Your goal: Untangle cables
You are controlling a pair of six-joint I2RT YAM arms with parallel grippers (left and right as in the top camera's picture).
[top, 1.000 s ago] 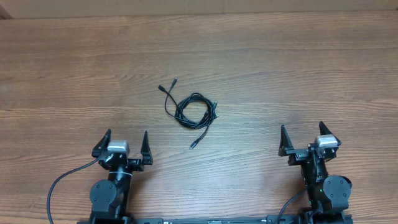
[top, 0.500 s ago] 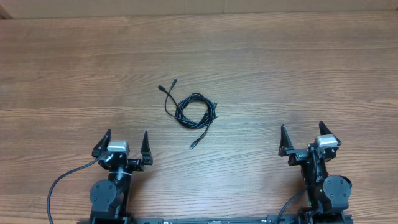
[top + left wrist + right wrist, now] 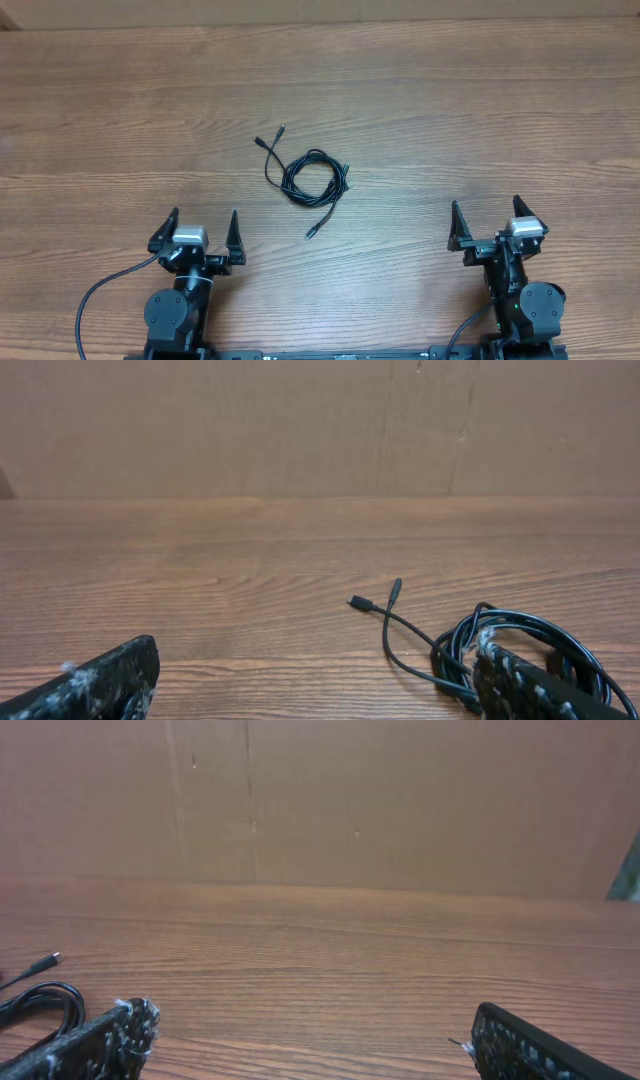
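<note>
The cables point(image 3: 315, 178) lie coiled on the desk point(image 3: 480, 100); left claw point(image 3: 203, 216) and right claw point(image 3: 485, 206) stand wide, empty, well apart from the coil. Pinching several loops together would likely tighten the tangle.

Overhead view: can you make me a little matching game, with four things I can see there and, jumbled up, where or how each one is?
Things:
1. cables
2. left gripper
3. right gripper
4. table

Descriptions:
A. lower right of the picture, open, holding nothing
B. brown wood grain
C. black, looped together mid-table
D. lower left of the picture, open, holding nothing

Pairs: 1-C, 2-D, 3-A, 4-B
</note>
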